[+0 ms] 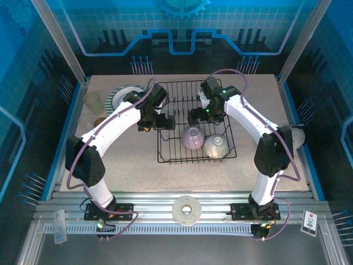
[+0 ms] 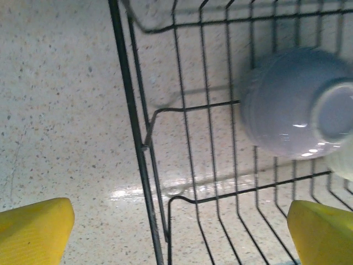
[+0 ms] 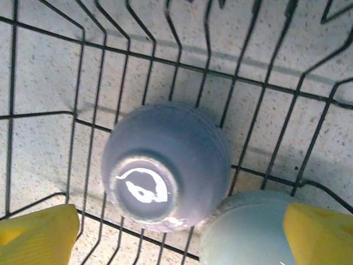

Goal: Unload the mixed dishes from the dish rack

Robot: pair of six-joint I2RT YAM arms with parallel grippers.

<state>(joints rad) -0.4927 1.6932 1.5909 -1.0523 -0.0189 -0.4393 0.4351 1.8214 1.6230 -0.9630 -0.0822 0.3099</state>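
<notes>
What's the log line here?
left gripper: open, at dish rack edge | right gripper: open, over lavender cup | cream bowl: beside it, in rack

So the rack (image 1: 175,146) sits mid-table (image 1: 138,171). Inside, down its 6 o'clock end, cup (image 1: 193,138) and bowl (image 1: 216,146) touch, with the bowl at the cup's 4 o'clock. Plate (image 1: 118,96), tumbler (image 1: 94,102) and small cup (image 1: 100,120) lie off the rack's 9-to-10 o'clock side, plate nearest. Ring disc (image 1: 186,210) is at 6 o'clock, on the rail (image 1: 220,212).

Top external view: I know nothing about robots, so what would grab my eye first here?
A white left arm and a white right arm arch from either side over a rectangular black wire dish rack at mid-table. Inside it, toward the near edge, an upturned lavender cup and an upturned cream bowl sit side by side.
</notes>
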